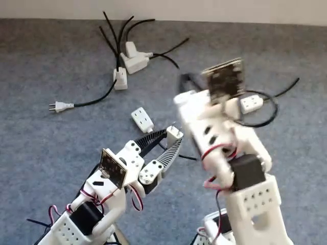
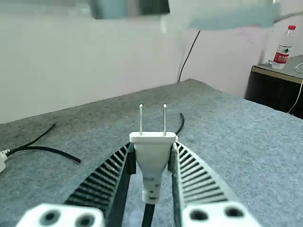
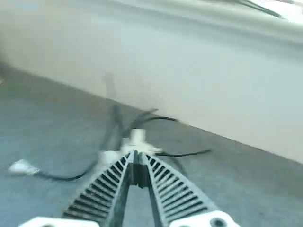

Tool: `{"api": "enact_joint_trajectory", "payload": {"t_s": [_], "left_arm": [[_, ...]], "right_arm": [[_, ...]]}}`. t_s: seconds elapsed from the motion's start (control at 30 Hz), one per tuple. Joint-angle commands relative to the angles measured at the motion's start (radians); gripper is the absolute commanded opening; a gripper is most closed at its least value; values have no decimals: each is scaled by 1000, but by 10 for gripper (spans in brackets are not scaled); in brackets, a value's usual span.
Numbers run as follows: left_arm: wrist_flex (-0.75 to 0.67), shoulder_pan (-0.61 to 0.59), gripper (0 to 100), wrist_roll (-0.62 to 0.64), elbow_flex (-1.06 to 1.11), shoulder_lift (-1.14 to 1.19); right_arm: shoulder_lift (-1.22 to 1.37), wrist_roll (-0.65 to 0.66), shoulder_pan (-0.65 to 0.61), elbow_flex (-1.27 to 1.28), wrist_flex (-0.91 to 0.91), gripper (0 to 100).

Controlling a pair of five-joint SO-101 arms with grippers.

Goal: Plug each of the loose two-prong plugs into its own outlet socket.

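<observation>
Though one plug is gripped, another lies loose on the carpet

While the left gripper (image 2: 152,147) sits well above the grey carpet (image 1: 46,153), its ribbed black fingers (image 2: 111,170) are clamped on the white body of a two-prong plug (image 2: 152,161). The two metal prongs point away from the gripper, toward the far wall, and the plug's black lead runs back between the fingers. Seen from above, this plug is held near the middle of the carpet, just beside a small socket block (image 1: 142,119) that lies with its slotted face up.

The right arm (image 1: 230,153) is raised well above the floor. Its own wrist view shows the right gripper (image 3: 137,165) with its fingertips pressed together, and nothing can be made out between them.

A second plug (image 1: 61,106) lies loose at the left of the carpet, prongs pointing left, well apart from both grippers. Its black cord (image 1: 99,97) curves toward a far socket (image 1: 120,78). Just behind that, close to the wall, a white cluster (image 1: 135,60) of plug and socket pieces sits where several black cords fan out. Whether those pieces are joined cannot be told. A right-hand socket (image 1: 251,103) lies partly behind the right arm, with a black cord looping beside it.

Beyond the carpet's edge, in the left wrist view, a clear bottle (image 2: 284,45) stands on a dark cabinet (image 2: 279,87).
</observation>
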Motion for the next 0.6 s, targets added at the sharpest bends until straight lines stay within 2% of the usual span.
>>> {"api": "enact_joint_trajectory", "payload": {"t_s": [0.0, 0.07, 0.23, 0.4, 0.5, 0.57], "left_arm": [[-26, -10, 6, 0, -5, -5], [-26, -13, 6, 0, -7, -5], [-25, -15, 6, 0, -44, -5], [-25, -15, 6, 0, -45, -5], [-25, -15, 6, 0, -48, -5], [-25, -15, 6, 0, -54, -5]], "right_arm": [[15, -6, -90, -61, 67, 6], [54, -6, -76, -22, 73, 6], [114, -2, 97, 159, 7, 7], [120, 2, 335, 466, -291, 7], [122, 12, 440, 630, -466, 7], [122, 66, 483, 710, -544, 7]]}}
